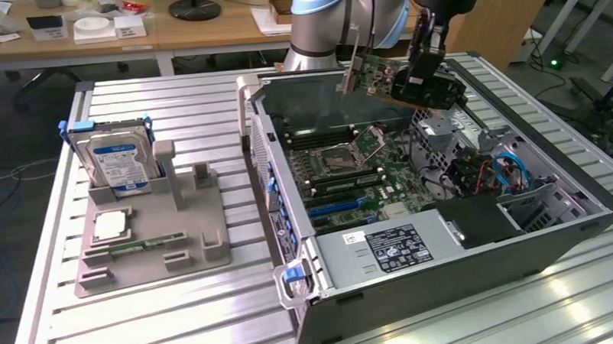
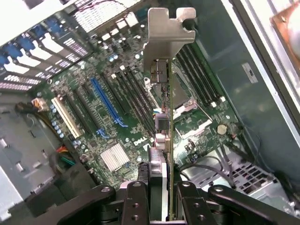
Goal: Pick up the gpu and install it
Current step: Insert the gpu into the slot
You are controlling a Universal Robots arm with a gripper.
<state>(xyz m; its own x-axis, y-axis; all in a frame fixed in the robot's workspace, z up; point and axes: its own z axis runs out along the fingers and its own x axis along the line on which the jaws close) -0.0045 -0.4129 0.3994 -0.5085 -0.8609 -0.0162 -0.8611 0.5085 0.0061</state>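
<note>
The black gripper (image 1: 413, 78) (image 2: 163, 188) has its fingers closed tight on one end of the gpu (image 1: 375, 76) (image 2: 164, 51), a thin flat green circuit card with a black cooler on one face and a silver metal end bracket. The card hangs tilted in the air over the far end of the open dark grey computer case (image 1: 473, 269), clear of the green motherboard (image 1: 348, 170) (image 2: 126, 117) beneath. From the wrist the card is seen edge-on, its bracket at the end away from the fingers, with a long blue expansion slot (image 2: 107, 104) off to one side.

The case lies on its side along the exterior view's right edge of the slatted aluminium bench (image 1: 138, 323). By the opposite edge sits a grey moulded fixture (image 1: 176, 222), a silver hard drive with a blue-white label (image 1: 123, 165) standing upright in it.
</note>
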